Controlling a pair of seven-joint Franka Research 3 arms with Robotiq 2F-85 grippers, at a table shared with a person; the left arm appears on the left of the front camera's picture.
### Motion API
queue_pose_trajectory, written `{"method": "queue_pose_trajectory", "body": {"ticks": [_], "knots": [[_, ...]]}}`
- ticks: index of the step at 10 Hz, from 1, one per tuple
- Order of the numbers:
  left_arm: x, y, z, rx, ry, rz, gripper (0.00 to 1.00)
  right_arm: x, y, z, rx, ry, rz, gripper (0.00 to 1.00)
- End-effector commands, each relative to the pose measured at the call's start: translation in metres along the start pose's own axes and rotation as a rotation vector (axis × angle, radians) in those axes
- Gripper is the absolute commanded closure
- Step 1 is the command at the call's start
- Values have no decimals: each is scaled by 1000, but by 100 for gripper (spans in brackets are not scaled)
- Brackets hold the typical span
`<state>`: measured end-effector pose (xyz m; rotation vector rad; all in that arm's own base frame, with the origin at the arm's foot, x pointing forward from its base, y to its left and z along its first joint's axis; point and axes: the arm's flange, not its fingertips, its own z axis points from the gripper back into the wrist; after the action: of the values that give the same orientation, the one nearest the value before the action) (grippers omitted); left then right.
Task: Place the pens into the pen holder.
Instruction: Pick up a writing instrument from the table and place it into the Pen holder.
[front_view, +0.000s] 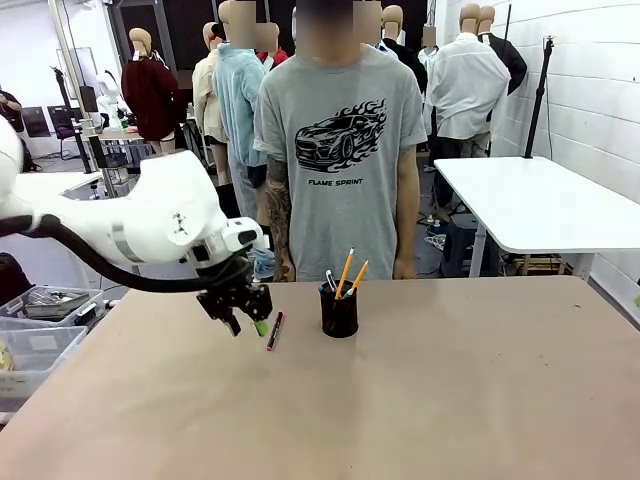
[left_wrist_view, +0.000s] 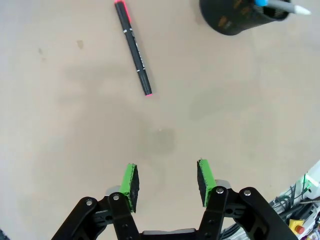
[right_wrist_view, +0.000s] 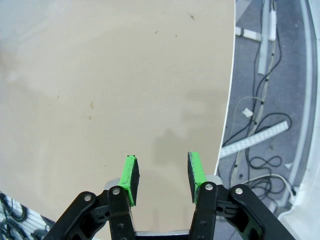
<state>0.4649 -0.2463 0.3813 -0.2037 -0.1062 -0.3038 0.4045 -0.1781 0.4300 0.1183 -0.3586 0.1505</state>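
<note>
Green pads (left_wrist_view: 131, 180) of the left gripper (left_wrist_view: 167, 170) sit closest to my left wrist camera. They stand partly apart with only bare table (left_wrist_view: 75, 125) between them, so this claw holds nothing. From the front, it hangs low over the surface, just beside the black pen with the red end (front_view: 274, 331). That pen lies flat, clear of both pads. The pen holder (front_view: 339, 315) stands upright near the pen, on the robot's right of it, with two yellow-orange pencils (front_view: 345, 272) and a pale-tipped pen (front_view: 330, 280) leaning inside.

The right gripper (right_wrist_view: 162, 167) is also partly open and empty, over bare table close to its edge.

I judge the step in hand to be the approach to the one loose pen. Procedure I would follow:

1. Advance until the middle of the pen's shaft sits between the pads; in the wrist view it lies ahead of the fingers and aslant.
2. Roll the wrist so the closing line crosses the shaft squarely.
3. Descend until the tips nearly meet the table, then close. If one pad touches first, the pen may roll.
4. Lift, tilt the pen upright, and enter the holder clear of the leaning pencils. The holder looks light and could tip if knocked.
</note>
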Motion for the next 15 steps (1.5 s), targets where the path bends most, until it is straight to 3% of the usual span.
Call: {"method": "queue_pose_trajectory", "body": {"ticks": [1,3,8,14,15], "knots": [[20,-3,-23,27,20,62,37,-1,-1,0,-8,4,7,49],[50,0,-41,66,-16,36,37,-1,-1,0,-8,4,7,49],[114,6,-69,157,35,8,37,-1,-1,0,-8,4,7,49],[130,5,-89,161,55,7,37,-1,-1,0,-8,4,7,49],[131,8,-88,179,57,15,51,-1,-1,0,-8,4,7,49]]}}
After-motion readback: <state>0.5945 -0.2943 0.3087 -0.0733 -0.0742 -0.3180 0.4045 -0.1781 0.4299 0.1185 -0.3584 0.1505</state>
